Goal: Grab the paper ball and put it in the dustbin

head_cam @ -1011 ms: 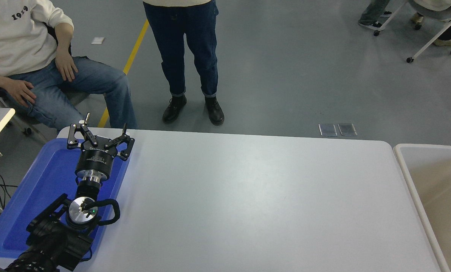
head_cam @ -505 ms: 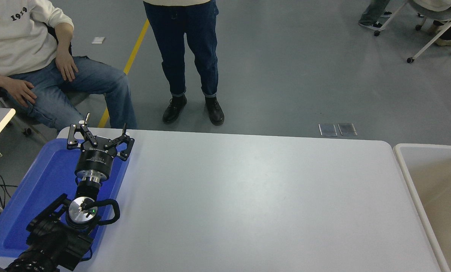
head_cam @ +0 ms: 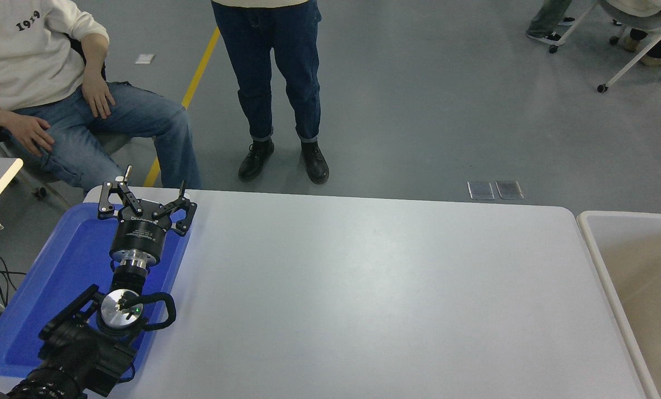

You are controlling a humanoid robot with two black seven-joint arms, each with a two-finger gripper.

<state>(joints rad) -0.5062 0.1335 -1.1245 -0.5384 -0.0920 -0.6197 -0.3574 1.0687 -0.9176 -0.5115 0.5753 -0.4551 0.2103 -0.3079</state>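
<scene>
nothing on the table has shifted since the earlier frames; only the standing person's legs point(head_cam: 277, 83) at the top centre have edged very slightly, and the feet by the chair at the upper right have moved a little. the left gripper point(head_cam: 144, 195) sits where it was, at the lower left of the frame, hanging over the far end of the blue tray point(head_cam: 70, 266), its two black fingers spread apart with nothing between them. its arm runs down to the bottom left corner. the right arm is out of the frame.

the dustbin point(head_cam: 590, 244) shows at the right edge, just beside the table's right end: a cream-beige rectangular bin with a thick white rounded rim, cut off by the frame so only its left side and part of its pale inner wall are seen. no paper ball can be seen anywhere in the picture.

the white table point(head_cam: 374, 299) fills the lower half of the frame, smooth with a soft glare near its middle and rounded far corners. beyond it lies a grey floor with a yellow line point(head_cam: 189, 91) running diagonally at the upper left. a seated person point(head_cam: 47, 83) in a white top and blue jeans is at the upper left, hands on thighs. two small pale plates point(head_cam: 495, 190) are set in the floor just past the table's far edge, and a white wheeled chair point(head_cam: 638, 39) stands at the upper right.
</scene>
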